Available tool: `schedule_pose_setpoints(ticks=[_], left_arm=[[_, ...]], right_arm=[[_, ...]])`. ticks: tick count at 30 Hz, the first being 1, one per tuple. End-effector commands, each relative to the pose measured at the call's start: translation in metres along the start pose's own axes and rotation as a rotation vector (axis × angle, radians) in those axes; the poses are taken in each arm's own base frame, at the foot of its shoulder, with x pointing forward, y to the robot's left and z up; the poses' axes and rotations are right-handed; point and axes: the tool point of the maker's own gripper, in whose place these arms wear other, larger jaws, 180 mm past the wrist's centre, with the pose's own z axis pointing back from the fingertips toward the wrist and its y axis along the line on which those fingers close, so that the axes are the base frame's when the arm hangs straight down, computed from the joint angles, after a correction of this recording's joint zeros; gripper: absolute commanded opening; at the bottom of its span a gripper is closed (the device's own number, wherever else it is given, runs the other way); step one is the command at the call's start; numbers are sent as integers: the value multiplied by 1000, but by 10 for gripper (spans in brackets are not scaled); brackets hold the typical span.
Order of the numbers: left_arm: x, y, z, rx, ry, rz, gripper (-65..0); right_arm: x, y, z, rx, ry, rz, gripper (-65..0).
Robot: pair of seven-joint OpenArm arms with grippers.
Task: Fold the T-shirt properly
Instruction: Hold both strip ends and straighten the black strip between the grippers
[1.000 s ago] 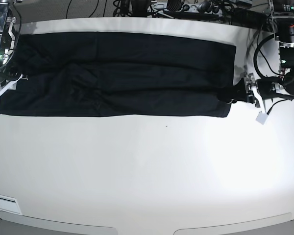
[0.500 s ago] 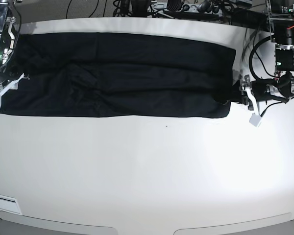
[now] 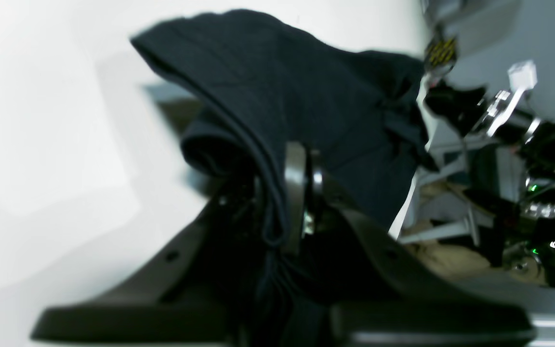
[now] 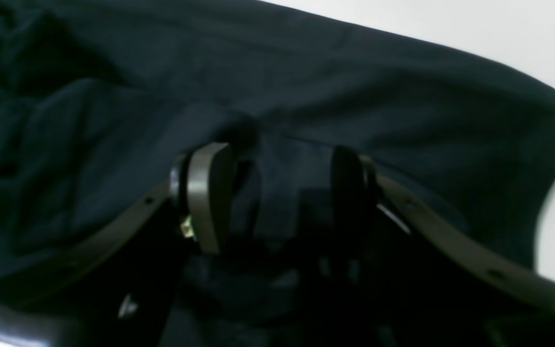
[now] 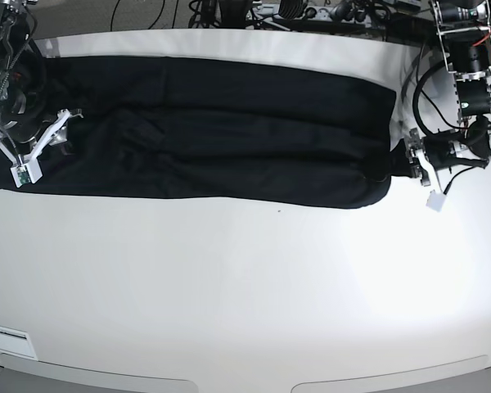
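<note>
The left gripper [image 3: 297,193] had its jaws pressed together on a gathered fold of the T-shirt [image 3: 306,96], the dark fabric pinched between the two fingers and bunching out above them in the left wrist view. In the base view that gripper [image 5: 397,161] sat at the garment's end nearest the table's right edge, where the cloth was drawn into a small dark knot. The right gripper [image 4: 277,193] had its jaws spread, one finger on each side of a ridge of fabric; they bracketed the cloth, but whether they actually pinched it could not be told. In the base view the right gripper [image 5: 53,135] lay over the T-shirt's opposite end, near the table's left edge. The T-shirt [image 5: 213,131] stretched as a long, narrow black band along the far part of the white table [image 5: 245,286], running from near the left edge to well short of the right edge, with soft creases along its length. Cables and equipment [image 5: 311,12] lay beyond the table's far edge.
</note>
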Motion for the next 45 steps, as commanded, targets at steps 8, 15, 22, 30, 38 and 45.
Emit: schedule_pose_setpoints(ticks=[8, 15, 22, 30, 38, 45], left_arm=[[13, 37, 61, 197, -8, 11, -650], [18, 34, 66, 180, -26, 7, -650], [33, 14, 64, 88, -88, -40, -650], [46, -9, 63, 82, -89, -139, -650], [62, -90, 46, 13, -109, -443, -650], [54, -144, 16, -115, -168, -552, -650]], right_arm=[[20, 13, 7, 83, -80, 19, -305], [23, 14, 6, 84, -100, 16, -470], [26, 5, -3, -24, -169, 48, -650], [-51, -12, -56, 24, 40, -142, -650], [-67, -2, -64, 110, 99, -193, -650], [-75, 1, -63, 119, 145, -195, -650]])
